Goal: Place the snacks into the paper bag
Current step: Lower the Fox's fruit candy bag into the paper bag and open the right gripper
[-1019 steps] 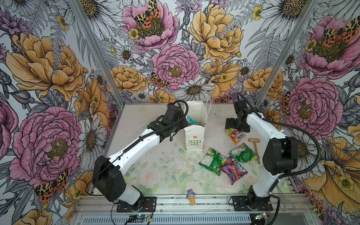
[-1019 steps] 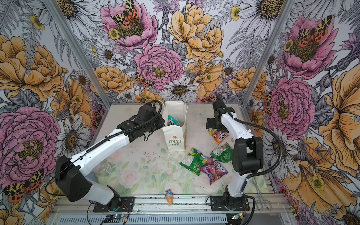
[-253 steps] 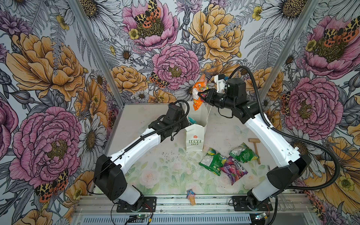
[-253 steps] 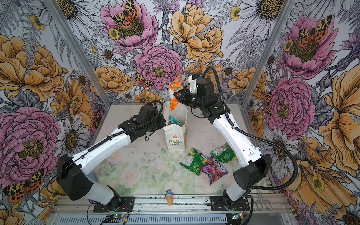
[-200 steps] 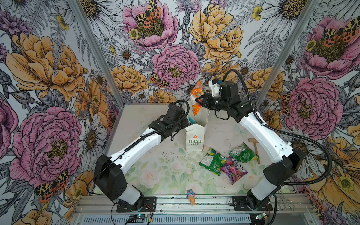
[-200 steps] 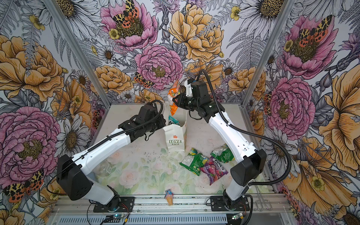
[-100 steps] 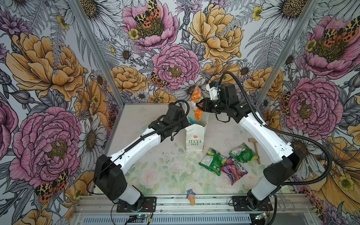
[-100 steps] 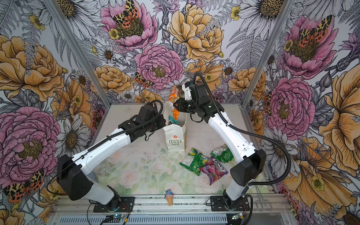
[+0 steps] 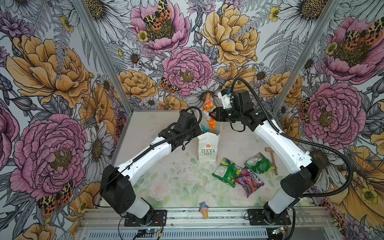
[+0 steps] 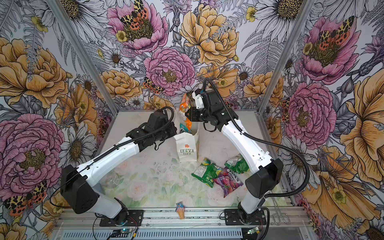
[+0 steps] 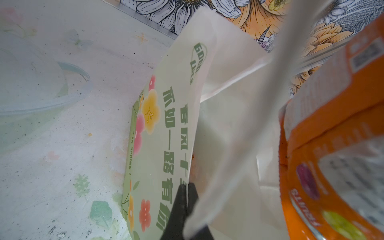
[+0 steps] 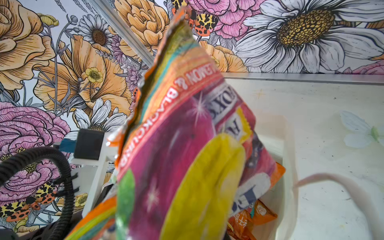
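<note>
The white paper bag (image 9: 207, 148) (image 10: 188, 150) stands upright mid-table. My left gripper (image 11: 187, 189) is shut on its left wall at the rim. My right gripper (image 9: 214, 115) (image 10: 188, 114) is shut on an orange-edged pink and yellow snack packet (image 9: 208, 109) (image 12: 187, 145), which hangs with its lower end in the bag's mouth. The packet hides the right fingers in the right wrist view. A teal packet (image 9: 204, 128) and an orange packet (image 12: 256, 215) lie inside the bag. Two green packets (image 9: 225, 171) (image 9: 259, 165) and a purple one (image 9: 249, 181) lie on the table to the bag's right.
A small wooden mallet (image 9: 272, 155) lies by the right arm. An ice-cream-cone trinket (image 9: 203, 208) sits at the front edge. The bag's white cord handle (image 12: 342, 182) loops outside the far rim. Floral walls close in the back and both sides.
My right gripper has lifted the packet from the table and brought it left, from the bag's right to its mouth. The left arm and the bag have stayed put.
</note>
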Action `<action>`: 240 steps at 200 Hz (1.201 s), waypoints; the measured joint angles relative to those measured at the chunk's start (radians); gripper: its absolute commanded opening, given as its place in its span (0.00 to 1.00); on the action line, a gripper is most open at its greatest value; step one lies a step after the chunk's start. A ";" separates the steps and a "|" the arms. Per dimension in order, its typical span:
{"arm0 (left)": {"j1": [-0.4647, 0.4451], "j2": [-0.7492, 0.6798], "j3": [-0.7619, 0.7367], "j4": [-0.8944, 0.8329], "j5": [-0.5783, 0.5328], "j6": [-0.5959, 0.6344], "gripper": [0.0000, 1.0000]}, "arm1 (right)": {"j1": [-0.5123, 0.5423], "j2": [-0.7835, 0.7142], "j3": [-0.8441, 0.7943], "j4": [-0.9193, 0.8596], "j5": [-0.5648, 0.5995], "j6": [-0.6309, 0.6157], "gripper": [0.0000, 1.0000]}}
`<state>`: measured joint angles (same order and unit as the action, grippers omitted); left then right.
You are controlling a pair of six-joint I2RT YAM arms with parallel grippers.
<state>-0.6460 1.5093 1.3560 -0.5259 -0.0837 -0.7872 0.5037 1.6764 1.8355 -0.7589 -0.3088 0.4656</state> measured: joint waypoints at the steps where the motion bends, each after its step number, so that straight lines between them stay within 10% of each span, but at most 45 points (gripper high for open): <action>1: 0.000 0.000 0.000 0.000 0.000 0.000 0.00 | 0.000 0.001 0.000 0.000 0.000 -0.002 0.00; 240: 0.000 0.000 0.000 0.000 0.000 0.000 0.00 | 0.030 -0.005 -0.066 -0.137 -0.092 -0.051 0.00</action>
<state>-0.6456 1.5093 1.3560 -0.5255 -0.0837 -0.7872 0.5335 1.6714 1.7691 -0.8955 -0.4007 0.4145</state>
